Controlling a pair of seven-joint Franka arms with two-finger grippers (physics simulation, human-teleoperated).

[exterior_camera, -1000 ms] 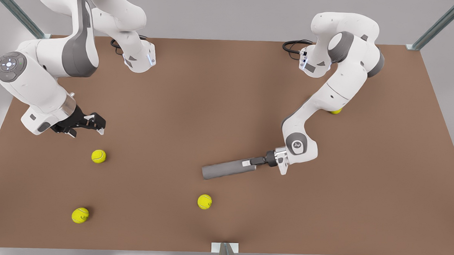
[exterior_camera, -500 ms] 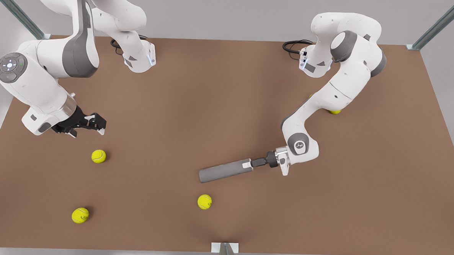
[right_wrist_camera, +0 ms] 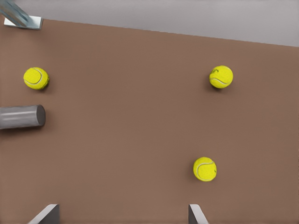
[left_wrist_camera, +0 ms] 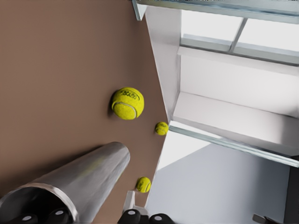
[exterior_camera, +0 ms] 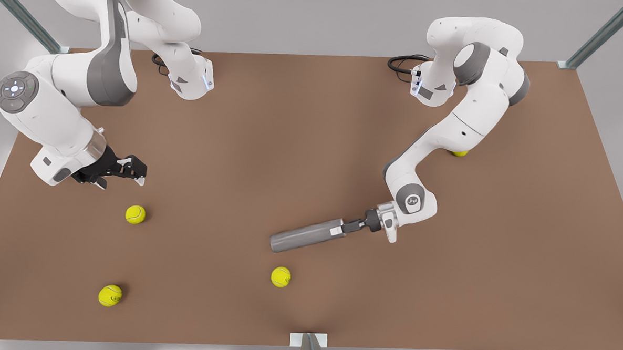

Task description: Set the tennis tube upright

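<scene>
Left hand (exterior_camera: pixel 340 230) is at the lying tennis tube's rim end, fingers apart; right hand (exterior_camera: pixel 133 171) hangs spread

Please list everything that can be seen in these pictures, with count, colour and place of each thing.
tennis tube: 1, grey with silvery rim, lying down right of centre in the front view, rim end at the left hand
tennis balls: 4, yellow-green; two toward the front view's left, one just in front of the tube, one half hidden under the arm on the right
table: 1, brown, under everything
frame posts: grey metal, at the table's corners and front edge
cables: black, by the arm bases
left hand: partly open at the tube's rim end
right hand: open, waiting over the front view's left
</scene>
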